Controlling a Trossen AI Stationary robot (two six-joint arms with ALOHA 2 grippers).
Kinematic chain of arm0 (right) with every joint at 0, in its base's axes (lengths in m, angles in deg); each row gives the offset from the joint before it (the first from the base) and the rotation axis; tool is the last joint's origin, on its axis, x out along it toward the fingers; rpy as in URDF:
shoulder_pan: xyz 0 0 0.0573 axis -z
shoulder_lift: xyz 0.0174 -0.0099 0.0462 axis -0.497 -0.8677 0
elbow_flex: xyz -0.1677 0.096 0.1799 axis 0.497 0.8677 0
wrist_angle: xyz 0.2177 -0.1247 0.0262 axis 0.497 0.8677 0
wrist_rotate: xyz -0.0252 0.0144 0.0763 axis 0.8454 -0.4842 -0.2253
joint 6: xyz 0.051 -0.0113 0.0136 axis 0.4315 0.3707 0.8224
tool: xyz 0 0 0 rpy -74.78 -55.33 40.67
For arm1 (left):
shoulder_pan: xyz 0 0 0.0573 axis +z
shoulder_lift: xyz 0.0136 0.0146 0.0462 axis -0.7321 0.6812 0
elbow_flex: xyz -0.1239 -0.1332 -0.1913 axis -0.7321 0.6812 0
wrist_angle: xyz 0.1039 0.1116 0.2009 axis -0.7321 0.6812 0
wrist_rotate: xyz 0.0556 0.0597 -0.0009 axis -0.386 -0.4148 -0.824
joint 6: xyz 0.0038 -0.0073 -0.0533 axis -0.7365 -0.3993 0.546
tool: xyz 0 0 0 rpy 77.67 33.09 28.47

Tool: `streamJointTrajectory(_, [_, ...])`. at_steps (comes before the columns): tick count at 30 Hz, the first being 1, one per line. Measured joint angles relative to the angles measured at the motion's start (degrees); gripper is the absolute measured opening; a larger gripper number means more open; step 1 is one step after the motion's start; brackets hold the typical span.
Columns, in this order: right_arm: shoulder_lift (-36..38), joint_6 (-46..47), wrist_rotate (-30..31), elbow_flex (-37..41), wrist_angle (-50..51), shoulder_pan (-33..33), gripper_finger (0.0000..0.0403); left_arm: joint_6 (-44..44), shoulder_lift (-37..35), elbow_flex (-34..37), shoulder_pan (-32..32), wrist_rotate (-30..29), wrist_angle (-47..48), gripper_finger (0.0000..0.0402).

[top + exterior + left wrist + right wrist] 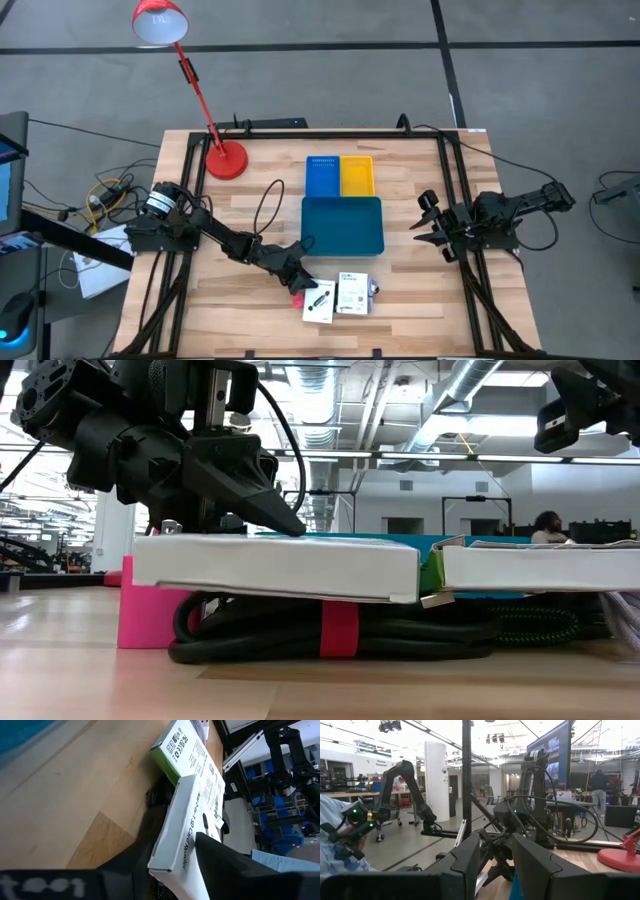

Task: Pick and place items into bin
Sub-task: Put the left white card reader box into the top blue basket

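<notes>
Two flat white printed packets [318,300] [352,293] lie side by side near the table's near edge, resting on a coiled black cable [330,635] with a red band. A pink-red block [150,615] stands at the left packet's [275,565] end. My left gripper [298,280] is open and reaches low over that end, slanting down from the left. In the left wrist view its fingers [225,862] stand on either side of the packet's near end [172,855]. My right gripper [430,222] waits open at the table's right edge. The teal tray [342,225], blue tray [322,176] and yellow tray [357,176] sit mid-table. My left gripper has the left packet's end [172,855] between its open fingers. One fingertip [292,526] sits right at the packet's top face. I cannot tell whether it touches the packet.
A red desk lamp [225,160] stands at the table's far left. A thin black cable loop [268,200] lies left of the teal tray. The second packet [190,750] has a green side. People and other robot arms show in the room beyond the table.
</notes>
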Motion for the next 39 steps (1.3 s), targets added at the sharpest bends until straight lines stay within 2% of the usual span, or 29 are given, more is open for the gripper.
streamJointTrajectory(27, [0.0,0.0,0.0,0.0,0.0,0.0,0.0108,-1.9,0.2,0.2,0.0,1.9,-3.2,0.0088])
streamJointTrajectory(39, [0.0,0.0,0.0,0.0,0.0,0.0,0.0108,-3.1,0.3,0.2,2.2,6.9,-6.3,0.0057])
